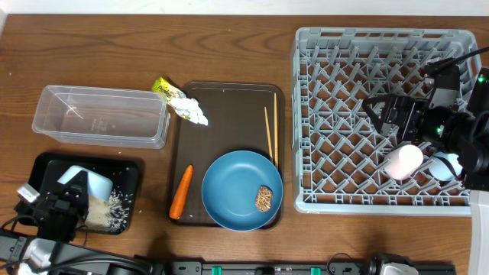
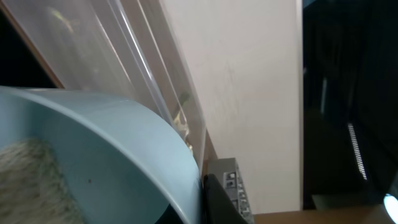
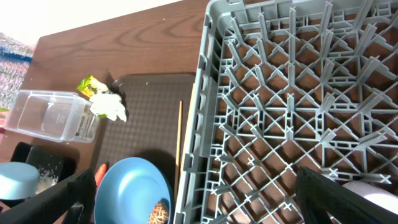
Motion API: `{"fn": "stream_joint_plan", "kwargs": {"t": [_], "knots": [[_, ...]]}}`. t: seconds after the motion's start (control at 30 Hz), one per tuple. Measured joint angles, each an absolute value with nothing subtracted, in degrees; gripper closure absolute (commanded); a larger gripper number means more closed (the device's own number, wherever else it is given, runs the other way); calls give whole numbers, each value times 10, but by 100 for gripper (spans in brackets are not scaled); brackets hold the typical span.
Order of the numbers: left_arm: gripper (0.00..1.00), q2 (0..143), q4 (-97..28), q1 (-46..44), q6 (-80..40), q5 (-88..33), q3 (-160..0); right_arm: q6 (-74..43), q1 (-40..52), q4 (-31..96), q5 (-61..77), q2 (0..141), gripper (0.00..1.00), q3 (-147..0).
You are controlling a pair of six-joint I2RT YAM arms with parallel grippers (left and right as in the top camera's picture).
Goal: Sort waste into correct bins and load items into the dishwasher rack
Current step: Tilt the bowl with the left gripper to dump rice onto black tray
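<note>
Closest of all is the light-blue round cup (image 2: 93, 155), which fills the left wrist view, tipped over with white rice grains (image 2: 25, 180) clinging inside. The left hand (image 1: 70, 197) is closed together, seemingly pinched on the cup's wall, at the front-left corner of the brown wooden bench (image 1: 92, 46). It holds the cup tilted over the shallow black rectangular tray (image 1: 131, 169), most likely so the rice pours out; a heap of grains lies on the tray floor.

Further right along the front edge, the large blue round plate (image 1: 233, 183) sits at the front-right corner of the dark-brown serving tray (image 1: 229, 114) and carries the small brown food lump (image 1: 264, 198). The orange carrot (image 1: 181, 191) lies just beside it, at the front-left corner. Behind the plate, the thin wooden chopsticks (image 1: 269, 130) run beside the serving tray's right edge. The crumpled white tissue (image 1: 192, 111) rests at its far-left corner, touching the yellow-green snack wrapper (image 1: 164, 88) on the bench. The clear rectangular plastic tub (image 1: 103, 141) stands behind the black tray, apparently unfilled.

On the right, the large grey plastic dishwasher rack (image 1: 299, 122) holds the pink cup (image 1: 403, 162) near its front-right corner, and a small light-blue bowl (image 1: 445, 166) shows beside it, partly hidden by the arm. The right hand (image 3: 198, 196) hovers over the rack with its fingers spread wide apart, gripping nothing.
</note>
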State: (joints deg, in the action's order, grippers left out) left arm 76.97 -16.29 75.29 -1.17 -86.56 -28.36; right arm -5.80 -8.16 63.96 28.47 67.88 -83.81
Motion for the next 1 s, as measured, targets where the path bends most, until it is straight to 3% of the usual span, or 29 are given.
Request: {"fn": "stream_joint_plan", "kwargs": {"t": [1.0], "knots": [[94,768,-151,756,-32,-878,-282,-58,-82,635,284,679,4,-838]]}}
